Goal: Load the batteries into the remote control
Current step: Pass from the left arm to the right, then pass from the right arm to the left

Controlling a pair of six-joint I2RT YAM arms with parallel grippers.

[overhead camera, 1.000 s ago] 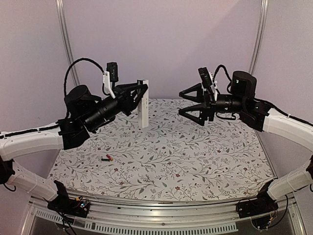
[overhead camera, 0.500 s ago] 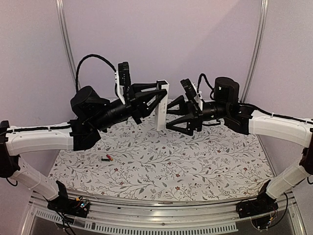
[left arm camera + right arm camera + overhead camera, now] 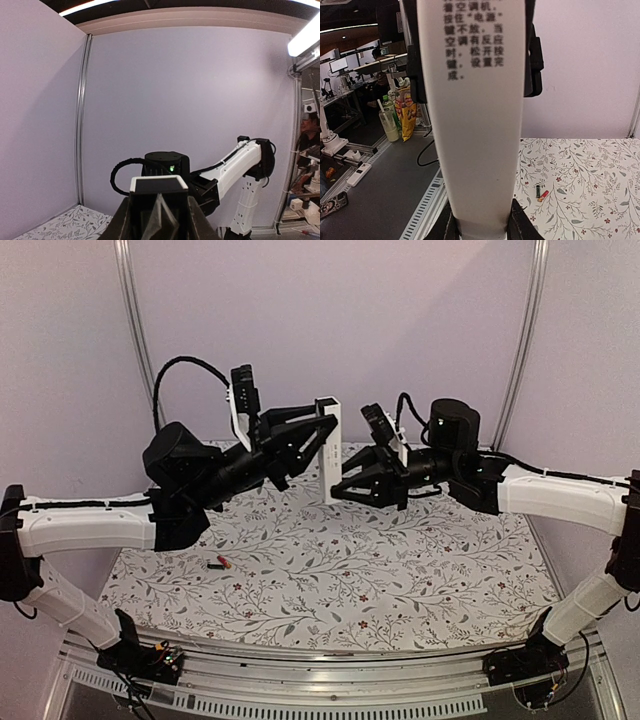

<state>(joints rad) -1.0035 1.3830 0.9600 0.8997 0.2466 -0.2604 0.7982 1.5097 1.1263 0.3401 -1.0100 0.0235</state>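
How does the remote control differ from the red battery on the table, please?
The remote control is white and long; the battery is red and tiny. The remote control is held upright by the left hand and right hand; the battery lies untouched on the table.

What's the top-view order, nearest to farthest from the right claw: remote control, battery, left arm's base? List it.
1. Remote control, at the right claw, midair.
2. Battery, on the table, left.
3. Left arm's base, near-left edge.

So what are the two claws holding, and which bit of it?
Both hold the slim white plastic remote control bar, upright in the air: the left claw grips near its top end, the right claw its bottom end.
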